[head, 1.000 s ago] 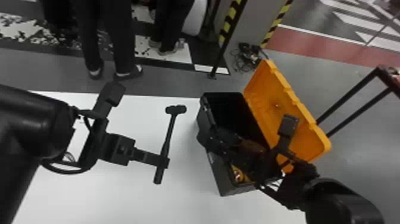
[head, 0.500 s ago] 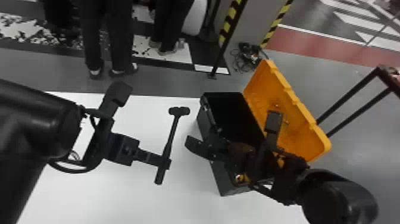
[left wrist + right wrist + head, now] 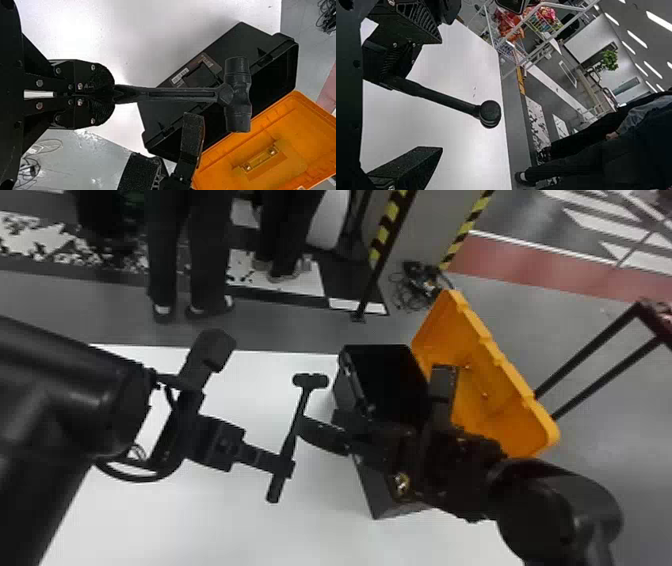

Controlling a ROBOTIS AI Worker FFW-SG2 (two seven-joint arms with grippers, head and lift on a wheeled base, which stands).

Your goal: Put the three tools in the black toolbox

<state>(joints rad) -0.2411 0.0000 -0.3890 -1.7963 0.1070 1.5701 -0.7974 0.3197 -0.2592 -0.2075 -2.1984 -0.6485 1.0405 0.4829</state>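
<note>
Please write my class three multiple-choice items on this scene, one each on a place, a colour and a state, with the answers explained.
1. Where is the hammer?
A. lying on the floor
B. in the left end effector
C. in the right end effector

2. What colour is the lid of the toolbox?
A. orange
B. blue
C. white

3. What state is that lid in?
A. fully shut
B. taken off and lying upside down
C. swung open

1: B, the left end effector's fingers close around the handle.
2: A, its inner face is plainly orange.
3: C, it is tipped back beside the toolbox's dark opening.
</note>
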